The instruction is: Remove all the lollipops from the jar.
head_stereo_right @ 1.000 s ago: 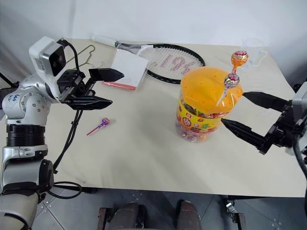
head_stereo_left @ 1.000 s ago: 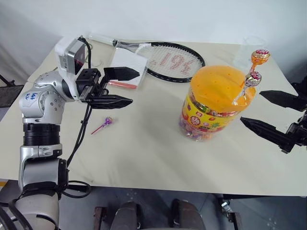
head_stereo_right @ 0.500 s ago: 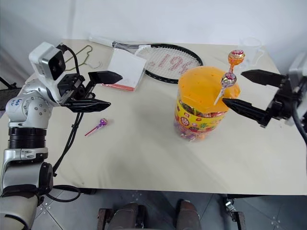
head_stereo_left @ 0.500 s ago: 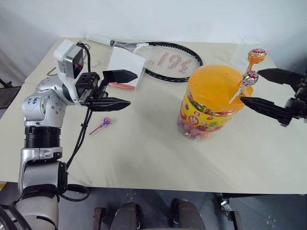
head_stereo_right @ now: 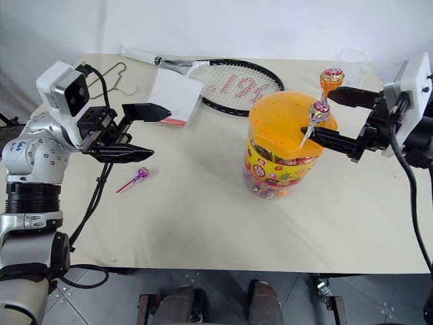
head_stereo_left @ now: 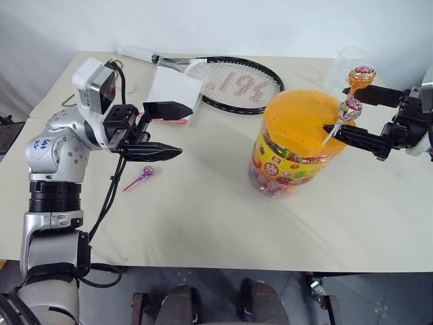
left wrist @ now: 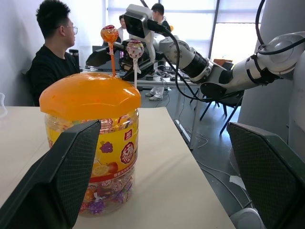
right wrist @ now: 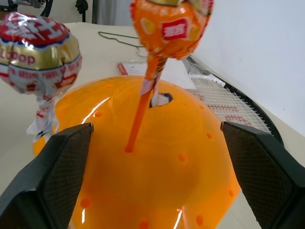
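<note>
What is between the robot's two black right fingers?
In the right wrist view, the open right gripper brackets the orange stick of the orange-wrapped lollipop, standing in the jar's orange domed lid; the silvery-pink lollipop stands nearby.

The left arm (head_stereo_left: 57,159) is silver-grey metal with ribbed black joint rings, a small blue-marked white sticker, and a black cable looping below. A white camera box (head_stereo_left: 95,80) tops each wrist. The jaws are flat, black and tapered, with cross-hatched inner pads.

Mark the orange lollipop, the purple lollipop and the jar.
orange lollipop (right wrist: 169,26), right wrist view, on its wrapped head.
purple lollipop (head_stereo_left: 149,172), left eye view, on its foil head.
jar (head_stereo_left: 301,122), left eye view, on its orange lid.
</note>
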`<state>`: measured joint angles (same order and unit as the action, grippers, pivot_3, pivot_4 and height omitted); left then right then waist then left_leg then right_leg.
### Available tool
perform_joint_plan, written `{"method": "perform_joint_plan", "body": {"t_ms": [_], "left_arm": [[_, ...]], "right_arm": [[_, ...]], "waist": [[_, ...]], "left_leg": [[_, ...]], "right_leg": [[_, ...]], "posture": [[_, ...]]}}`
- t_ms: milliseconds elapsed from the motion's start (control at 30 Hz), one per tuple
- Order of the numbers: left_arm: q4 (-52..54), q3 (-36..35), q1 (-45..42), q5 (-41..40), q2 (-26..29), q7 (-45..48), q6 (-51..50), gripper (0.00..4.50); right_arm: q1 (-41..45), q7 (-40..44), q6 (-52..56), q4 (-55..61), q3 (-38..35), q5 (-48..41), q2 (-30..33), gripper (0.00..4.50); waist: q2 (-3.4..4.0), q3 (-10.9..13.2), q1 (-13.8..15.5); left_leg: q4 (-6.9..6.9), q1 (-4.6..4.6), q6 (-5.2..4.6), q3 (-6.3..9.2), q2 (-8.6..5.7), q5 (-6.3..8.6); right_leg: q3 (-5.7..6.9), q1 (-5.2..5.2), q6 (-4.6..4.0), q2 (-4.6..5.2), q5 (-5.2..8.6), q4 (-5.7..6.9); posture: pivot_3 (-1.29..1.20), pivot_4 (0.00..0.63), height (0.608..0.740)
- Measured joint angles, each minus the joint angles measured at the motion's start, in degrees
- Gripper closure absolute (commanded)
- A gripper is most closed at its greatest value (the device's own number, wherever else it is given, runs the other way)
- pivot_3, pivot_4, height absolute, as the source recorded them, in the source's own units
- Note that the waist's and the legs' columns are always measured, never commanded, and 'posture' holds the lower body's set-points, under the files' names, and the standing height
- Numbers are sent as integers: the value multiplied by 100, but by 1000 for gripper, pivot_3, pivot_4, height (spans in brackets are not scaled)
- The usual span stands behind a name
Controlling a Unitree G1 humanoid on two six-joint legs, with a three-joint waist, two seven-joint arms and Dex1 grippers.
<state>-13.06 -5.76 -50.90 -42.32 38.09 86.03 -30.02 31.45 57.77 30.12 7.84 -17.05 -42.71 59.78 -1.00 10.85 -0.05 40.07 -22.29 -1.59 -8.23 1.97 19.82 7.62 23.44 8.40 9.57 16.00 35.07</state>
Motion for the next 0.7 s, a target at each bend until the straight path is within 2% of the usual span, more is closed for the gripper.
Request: {"method": "perform_joint_plan", "body": {"t_ms": [133,333,400,700], "left_arm": [[91,1,0,-12,0,-1,-1,0],[99,0,0,-23,0,-2,-3,0],[100,0,0,-25,-1,-2,-3,0],[110,-2,1,-37,-1,-4,-7,0]], "right_arm": [[191,-75,12,-114,50,70,-182,1811],[392,-121,145,-108,75,56,-238,3925],[418,-138,233,-73,75,10,-264,4479],[538,-237,350,-69,54,-10,-310,4479]], "waist": [[0,0,-1],[0,0,-2],[0,0,-1],[0,0,-6]], "left_leg": [[0,0,0,-1,0,0],[0,0,0,-1,0,0],[0,0,0,-1,0,0],[0,-1,0,-2,0,0]], "right_leg": [[-1,1,0,0,0,0],[-1,1,0,0,0,1],[-1,1,0,0,0,1],[-2,3,0,0,0,1]], "posture": [[0,150,740],[0,150,740],[0,150,740],[0,150,740]]}}
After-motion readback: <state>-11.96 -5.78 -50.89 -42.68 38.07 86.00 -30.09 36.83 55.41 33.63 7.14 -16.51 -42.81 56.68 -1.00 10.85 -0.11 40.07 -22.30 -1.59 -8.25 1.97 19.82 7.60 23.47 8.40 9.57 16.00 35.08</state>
